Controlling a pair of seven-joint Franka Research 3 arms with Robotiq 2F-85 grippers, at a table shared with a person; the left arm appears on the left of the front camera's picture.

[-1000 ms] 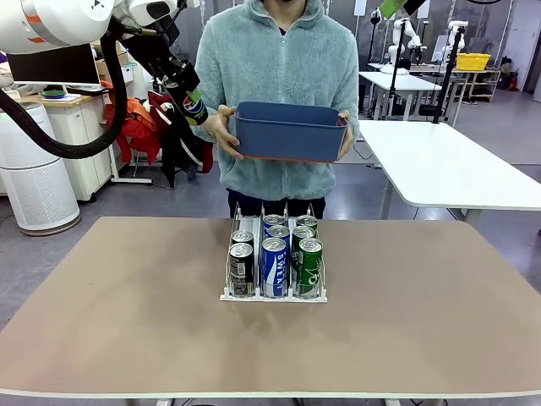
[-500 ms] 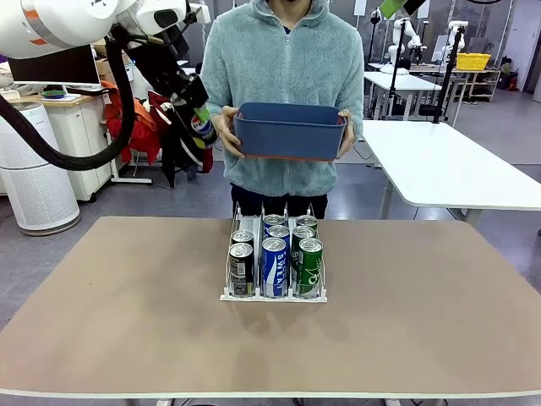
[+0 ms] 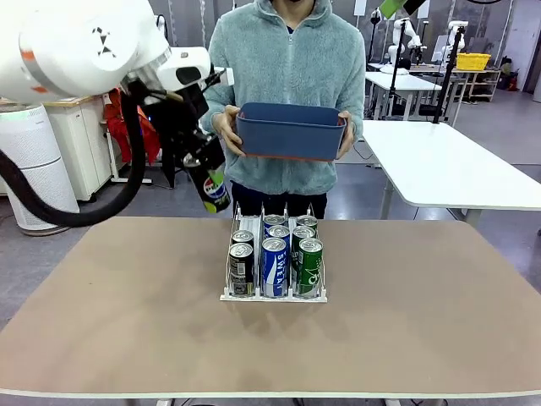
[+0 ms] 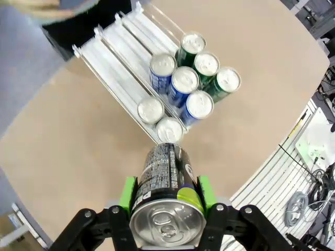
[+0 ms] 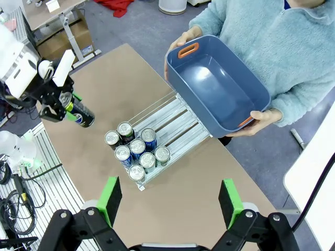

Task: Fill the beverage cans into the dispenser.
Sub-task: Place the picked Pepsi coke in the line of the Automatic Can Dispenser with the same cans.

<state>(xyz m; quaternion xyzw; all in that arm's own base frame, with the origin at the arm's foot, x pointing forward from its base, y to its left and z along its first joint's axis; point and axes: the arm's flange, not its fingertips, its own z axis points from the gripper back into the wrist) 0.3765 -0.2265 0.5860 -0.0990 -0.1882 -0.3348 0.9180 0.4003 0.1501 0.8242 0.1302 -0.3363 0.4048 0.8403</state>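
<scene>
My left gripper [image 3: 210,181] is shut on a black Pepsi can [image 3: 216,193], tilted in the air just above and left of the back of the dispenser [image 3: 274,293]. In the left wrist view the held can [image 4: 166,180] sits between the green pads [image 4: 127,194], above the white dispenser [image 4: 118,60]. Several cans stand at the rack's front: black [image 4: 151,110], blue [image 4: 184,79] and green [image 4: 207,64]. My right gripper [image 5: 170,203] hangs open high above the table, with the dispenser [image 5: 175,121] and its cans [image 5: 137,147] far below.
A person stands at the far side and holds a dark blue bin [image 3: 290,131] in both hands above the table edge; the bin [image 5: 217,86] looks empty inside. Bare tabletop [image 3: 406,313] lies all round the rack.
My left arm has carried the Pepsi can down and to the right, from beside the person's shoulder to just above the dispenser's rear left. The bin and the racked cans have not moved.
</scene>
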